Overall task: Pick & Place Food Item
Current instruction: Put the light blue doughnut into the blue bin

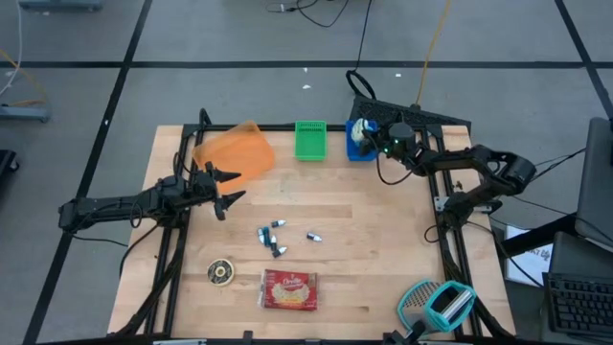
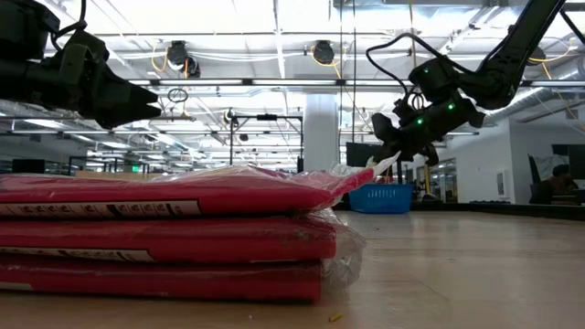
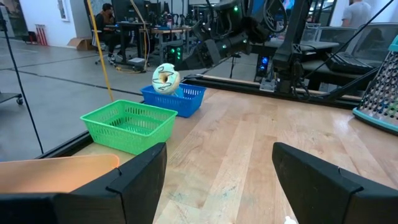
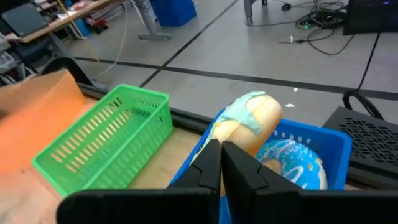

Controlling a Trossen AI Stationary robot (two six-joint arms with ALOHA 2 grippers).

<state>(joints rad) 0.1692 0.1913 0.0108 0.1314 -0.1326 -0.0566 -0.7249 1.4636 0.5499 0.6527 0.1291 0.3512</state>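
A donut with pale icing (image 4: 249, 118) hangs over the blue basket (image 1: 360, 146) at the table's far edge, with my right gripper (image 4: 221, 148) shut on it. The left wrist view shows this donut (image 3: 165, 79) standing on edge above the basket's rim. A second donut with blue icing (image 4: 292, 165) lies inside the blue basket. A green basket (image 1: 309, 140) stands just left of it, with nothing in it that I can see. My left gripper (image 1: 228, 188) waits open near the table's left edge, beside an orange plate (image 1: 235, 151), with nothing between its fingers. My right gripper pinches the donut's lower rim (image 4: 219, 132) between its two fingertips. It comes from the table's right side, slanting slightly down. The donut stands on edge beyond the tips, tilted, above the blue basket and the donut lying in it.
Small dark tubes with pale tips lie mid-table. Near the front edge are a red packet (image 1: 289, 289), which fills the low view's foreground (image 2: 164, 238), and a round dark item (image 1: 221, 272). A grater with a teal handle (image 1: 436, 305) lies at the front right.
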